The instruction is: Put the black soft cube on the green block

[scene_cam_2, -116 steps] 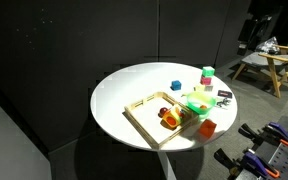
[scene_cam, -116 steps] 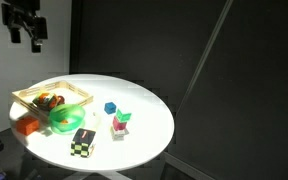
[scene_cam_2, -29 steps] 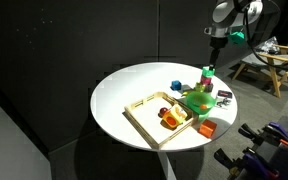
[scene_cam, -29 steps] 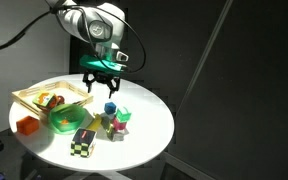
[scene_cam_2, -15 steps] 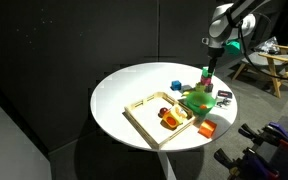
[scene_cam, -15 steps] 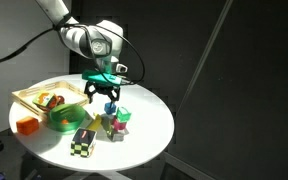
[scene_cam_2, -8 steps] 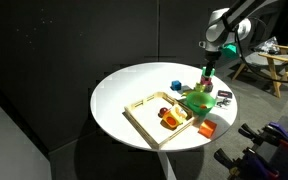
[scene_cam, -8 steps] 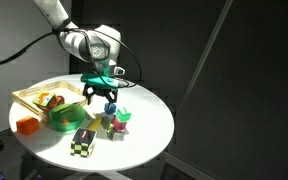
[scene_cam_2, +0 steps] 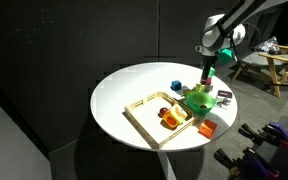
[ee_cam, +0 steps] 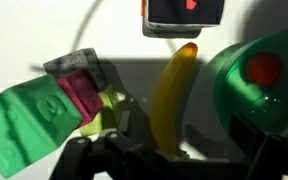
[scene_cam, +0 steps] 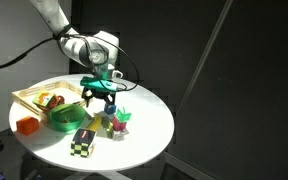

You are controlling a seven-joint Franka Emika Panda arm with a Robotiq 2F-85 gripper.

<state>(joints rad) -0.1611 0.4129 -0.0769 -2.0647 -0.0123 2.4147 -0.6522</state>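
Lab with black curtains (scene_cam: 239, 70) behind white table (scene_cam: 149, 122).

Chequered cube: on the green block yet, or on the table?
The cube sits on the table, apart from the green block.

Seven small blocks sit on the one round white table (scene_cam: 149, 125): one black soft cube (scene_cam: 81, 143) at the near edge, one green block (ee_cam: 29, 125), one pink block (ee_cam: 76, 92), one grey block, one yellow-green block, one blue cube (scene_cam_2: 175, 85) and one orange block (scene_cam: 25, 125). There is one green bowl (scene_cam: 62, 124), one wooden tray (scene_cam: 29, 95) and one banana (ee_cam: 169, 95).
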